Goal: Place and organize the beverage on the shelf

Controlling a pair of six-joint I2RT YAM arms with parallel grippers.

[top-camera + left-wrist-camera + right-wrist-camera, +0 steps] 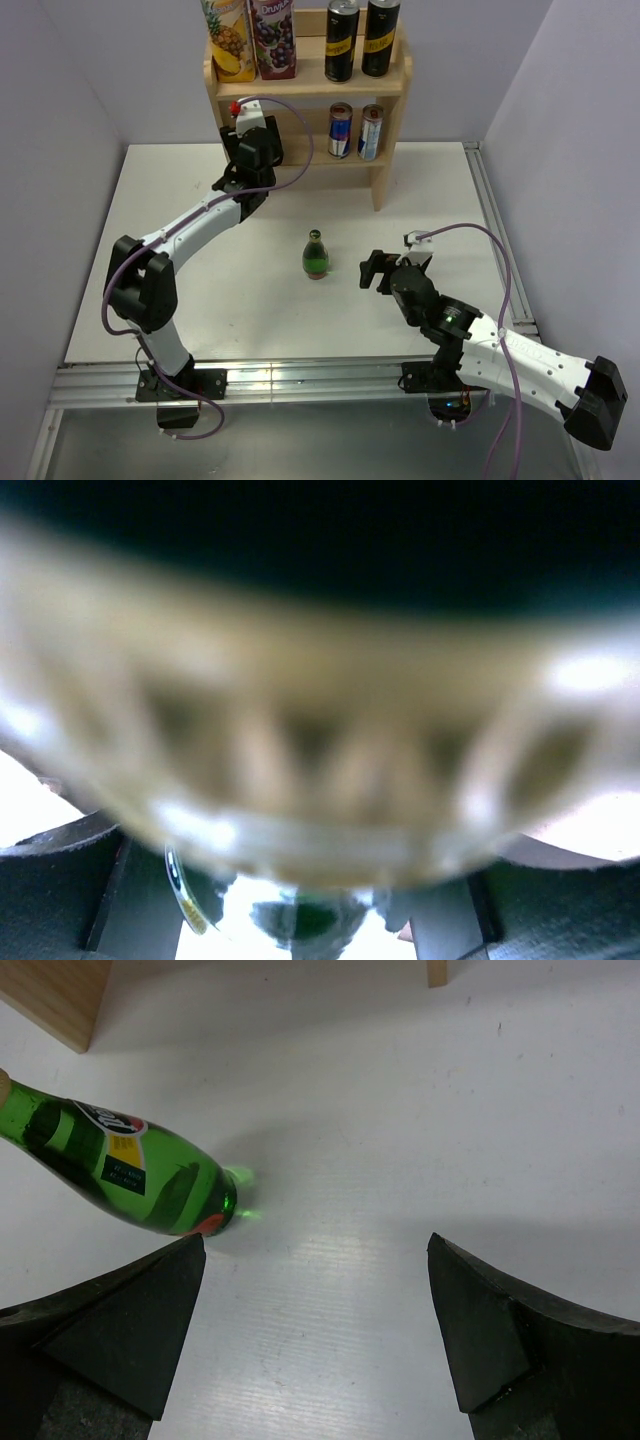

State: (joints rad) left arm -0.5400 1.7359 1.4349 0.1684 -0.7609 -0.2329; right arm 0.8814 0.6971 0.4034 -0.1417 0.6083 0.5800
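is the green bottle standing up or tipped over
Upright: the green bottle stands on its base on the table, neck pointing up; the right hand is not touching it.

white table (250, 300) | pale walls (60, 100) on three sides | metal rail (300, 383) along near edge, possibly aluminium

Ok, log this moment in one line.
left end effector at shelf lower tier, grip unclear | right end effector open beside upright green bottle
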